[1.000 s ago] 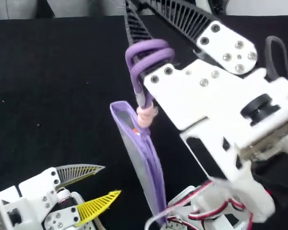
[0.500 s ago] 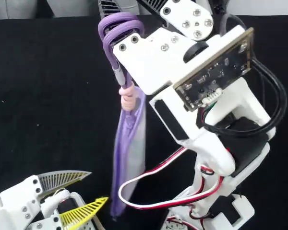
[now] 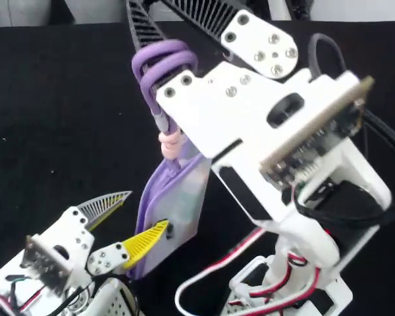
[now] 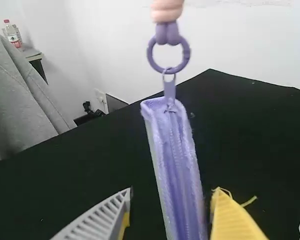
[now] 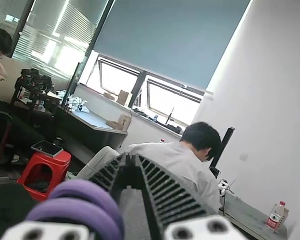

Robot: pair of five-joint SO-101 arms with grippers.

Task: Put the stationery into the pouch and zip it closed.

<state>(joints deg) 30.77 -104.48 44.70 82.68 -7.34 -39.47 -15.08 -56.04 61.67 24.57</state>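
Note:
A purple pouch (image 3: 178,204) with a translucent side hangs in the air over the black table. It hangs by a pink bead (image 3: 171,143) from its purple strap (image 3: 161,62). My right gripper (image 3: 145,10) is shut on that strap near the base of its black fingers; the strap's loops (image 5: 75,200) are wound around one finger of the gripper (image 5: 130,159). My left gripper (image 3: 147,210) stands open around the pouch's lower part, the grey finger on one side and the yellow finger (image 3: 148,238) touching the other. From the left wrist the zipped pouch (image 4: 175,150) hangs from its ring (image 4: 167,50) between the fingers of the gripper (image 4: 172,192).
The black table (image 3: 52,99) stretches to the left and behind the arms. The right arm's white body and its red and white cables (image 3: 250,276) fill the space to the right of the pouch.
The right arm has turned, and the pouch has swung so that its broad side faces the high camera. My left gripper has come down and moved in, and its fingers now stand on either side of the pouch.

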